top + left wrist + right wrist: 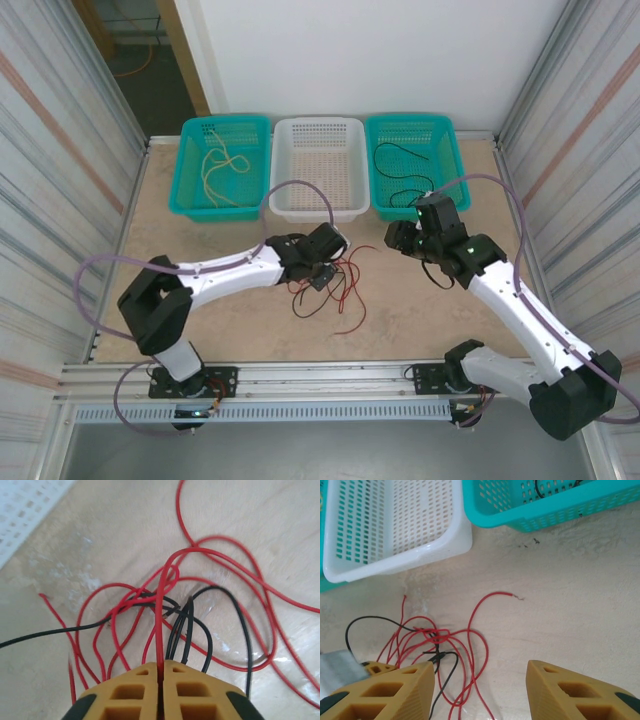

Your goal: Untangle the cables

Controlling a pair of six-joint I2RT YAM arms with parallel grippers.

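Watching from the top view first: moving the left gripper [320, 272] low over the heap of cables [335, 292] at mid-table, near the white basket [312, 122]. Holding the right gripper [402, 238] off to one side, apart from the heap, likely ready as the second hand. Apparently sorted: a yellow cable [222, 165] in one teal basket [220, 212], a black cable [405, 192] in the other.

Switching to the left wrist: clamping the left gripper [160, 669] fully closed on a single red cable [159, 625], presumably to draw it out. Thin red loops everywhere, crossing a black strand [202, 630], snarled at the centre.

Moving to the right wrist: keeping the right gripper [480, 672] roughly half spread, gripping nothing, with the red-and-black snarl [437, 640] beside one finger.
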